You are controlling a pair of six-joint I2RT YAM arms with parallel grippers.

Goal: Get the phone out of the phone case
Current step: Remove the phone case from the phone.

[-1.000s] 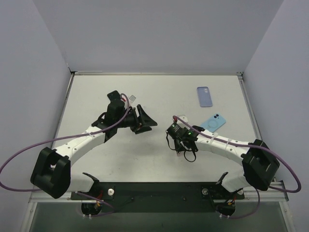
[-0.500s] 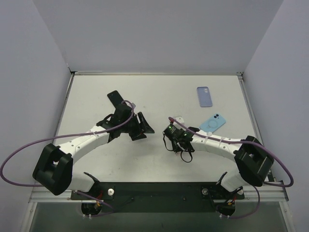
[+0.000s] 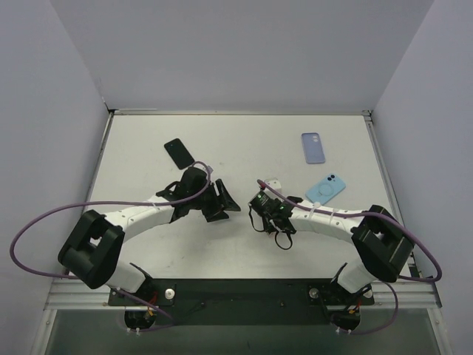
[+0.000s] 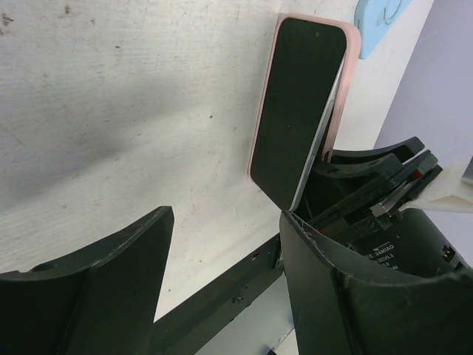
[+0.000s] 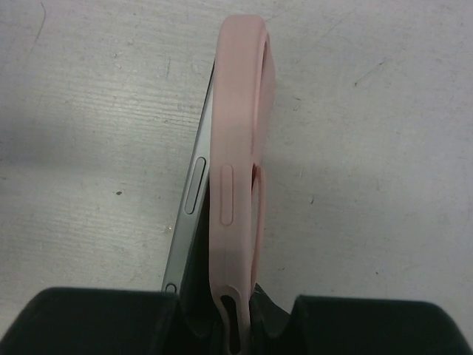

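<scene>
My right gripper (image 5: 236, 318) is shut on the lower end of a pink phone case (image 5: 240, 148), held on edge above the table. The phone (image 5: 194, 192), with its grey metal side, leans out of the case at the gripped end and stays seated at the far end. In the left wrist view the phone's dark screen (image 4: 299, 103) faces my left gripper (image 4: 222, 251), which is open and empty a short way from it. From above, the left gripper (image 3: 222, 201) and the right gripper (image 3: 270, 191) face each other mid-table, with the case (image 3: 273, 182) between them.
A bare black phone (image 3: 179, 152) lies at the back left of the table (image 3: 244, 148). A lavender case (image 3: 313, 147) lies at the back right, and a light blue case (image 3: 326, 188) sits just behind the right forearm.
My left gripper has pulled back from the back left toward the middle, uncovering the black phone lying there. The right gripper with the pink case has come down slightly.
</scene>
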